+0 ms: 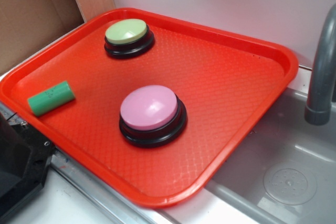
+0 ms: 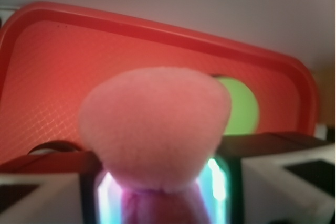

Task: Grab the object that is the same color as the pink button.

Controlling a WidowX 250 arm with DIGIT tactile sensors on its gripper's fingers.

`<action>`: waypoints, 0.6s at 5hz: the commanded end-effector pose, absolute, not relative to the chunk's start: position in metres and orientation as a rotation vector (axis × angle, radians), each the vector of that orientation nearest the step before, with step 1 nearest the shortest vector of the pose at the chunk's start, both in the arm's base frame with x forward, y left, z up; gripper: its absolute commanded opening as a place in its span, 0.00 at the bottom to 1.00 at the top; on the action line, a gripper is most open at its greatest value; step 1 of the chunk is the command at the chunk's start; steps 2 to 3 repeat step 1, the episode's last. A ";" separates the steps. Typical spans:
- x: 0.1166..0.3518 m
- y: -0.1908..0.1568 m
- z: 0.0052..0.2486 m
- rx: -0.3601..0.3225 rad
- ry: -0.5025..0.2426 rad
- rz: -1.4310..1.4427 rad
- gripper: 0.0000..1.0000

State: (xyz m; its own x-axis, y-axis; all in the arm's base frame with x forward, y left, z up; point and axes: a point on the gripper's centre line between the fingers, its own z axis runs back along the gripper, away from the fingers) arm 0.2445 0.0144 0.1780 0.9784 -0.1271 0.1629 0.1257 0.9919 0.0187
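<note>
pink bunny (image 2: 157, 124) sits clamped between the gripper (image 2: 160, 192) jaws, raised well above the tray (image 1: 220, 66); grab appears complete, nothing left.

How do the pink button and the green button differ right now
The pink button has a pale pink dome; the green button has a light yellow-green one. The pink button sits near the middle of the tray, toward the front, while the green button sits by the far edge. The pink button looks larger in the exterior view, though it is also nearer the camera. Both are round domes on black bases, standing upright.
</note>
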 end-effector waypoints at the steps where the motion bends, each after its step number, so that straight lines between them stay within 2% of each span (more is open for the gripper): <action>1: 0.212 0.005 0.198 0.007 -0.187 0.005 0.00; 3: 0.212 0.005 0.198 0.007 -0.187 0.005 0.00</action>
